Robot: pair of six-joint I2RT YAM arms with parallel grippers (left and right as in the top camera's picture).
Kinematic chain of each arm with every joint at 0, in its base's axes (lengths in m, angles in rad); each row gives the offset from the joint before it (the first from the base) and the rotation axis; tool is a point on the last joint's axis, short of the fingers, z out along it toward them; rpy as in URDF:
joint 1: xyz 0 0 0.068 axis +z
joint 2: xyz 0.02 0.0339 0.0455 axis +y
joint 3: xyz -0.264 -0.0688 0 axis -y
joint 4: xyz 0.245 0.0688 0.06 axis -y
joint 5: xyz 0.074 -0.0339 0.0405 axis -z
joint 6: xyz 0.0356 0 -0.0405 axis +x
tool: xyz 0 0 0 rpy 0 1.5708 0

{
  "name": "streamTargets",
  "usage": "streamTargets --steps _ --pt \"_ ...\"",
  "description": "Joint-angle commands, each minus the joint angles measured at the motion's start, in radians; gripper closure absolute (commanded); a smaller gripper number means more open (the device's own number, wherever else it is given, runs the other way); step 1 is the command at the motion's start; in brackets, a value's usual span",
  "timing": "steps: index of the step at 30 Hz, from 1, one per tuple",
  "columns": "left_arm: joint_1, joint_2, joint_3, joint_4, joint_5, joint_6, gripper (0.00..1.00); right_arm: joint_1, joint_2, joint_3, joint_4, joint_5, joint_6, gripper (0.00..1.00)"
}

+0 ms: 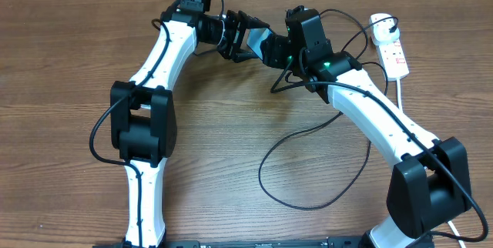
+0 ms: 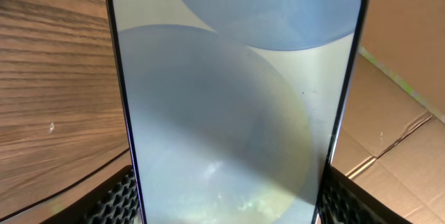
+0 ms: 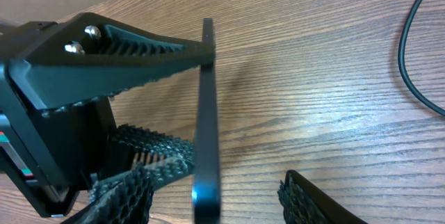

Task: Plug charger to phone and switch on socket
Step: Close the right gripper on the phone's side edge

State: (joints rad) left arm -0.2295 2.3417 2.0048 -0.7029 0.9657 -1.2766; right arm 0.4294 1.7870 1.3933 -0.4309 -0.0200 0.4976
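Two sets of fingers stood at one thing. Nearest the lens, the slim rectangular phone with the pale blue-grey screen [image 2: 229, 113] filled the left wrist view. It was clenched by its long edges between the ribbed black pads [image 2: 119, 200] of the left gripper [image 2: 229, 209], off the brown wooden table [image 1: 231, 163]. The right gripper [image 3: 226, 195] straddled the same phone (seen edge-on from there) with jaws apart, one finger close to it and the other well clear, so it grasped nothing.

The likely trouble: if those jaws pinched while the left grip held firm, the two arms could wrench the phone askew or squeeze it out onto the wood. Its long axis ran along the left gripper's reach, with the camera-hole end pointing away from that wrist toward the right arm. The port end, I judged, sat toward the left palm, awkward for plugging.

Farther off, the thin black charger cable [image 1: 259, 175] lay looped and unheld beside the right arm, where it could snag; its tip was not findable. Farthest, the white plastic extension socket block [image 1: 393, 51] lay at the table's right.
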Motion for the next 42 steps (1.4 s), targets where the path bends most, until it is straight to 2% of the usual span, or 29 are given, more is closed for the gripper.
streamTargets --steps 1,6,9,11,26,29,32,42 --pt "-0.023 0.003 0.031 0.005 0.019 0.006 0.37 0.003 -0.003 0.027 0.007 0.012 0.0 0.42" --pt "-0.026 0.003 0.031 0.005 0.018 0.004 0.37 0.004 -0.002 0.027 0.006 0.008 0.001 0.44" --pt "-0.026 0.003 0.031 0.005 0.018 -0.004 0.37 0.003 -0.002 0.027 0.006 0.008 0.001 0.51" --pt "-0.026 0.003 0.031 0.005 0.018 -0.011 0.37 0.004 -0.002 0.027 0.006 0.008 0.005 0.52" --pt "-0.026 0.003 0.031 0.004 0.029 -0.021 0.37 0.003 0.005 0.027 -0.011 0.012 0.004 0.52" --pt "-0.026 0.003 0.031 0.004 0.029 -0.021 0.37 0.003 0.005 0.027 -0.012 0.019 0.004 0.53" --pt "-0.026 0.003 0.031 0.004 0.029 -0.021 0.37 0.003 0.005 0.027 -0.012 0.019 0.004 0.59" --pt "-0.026 0.003 0.031 0.004 0.029 -0.021 0.36 0.003 0.007 0.027 -0.024 0.019 0.004 0.59"
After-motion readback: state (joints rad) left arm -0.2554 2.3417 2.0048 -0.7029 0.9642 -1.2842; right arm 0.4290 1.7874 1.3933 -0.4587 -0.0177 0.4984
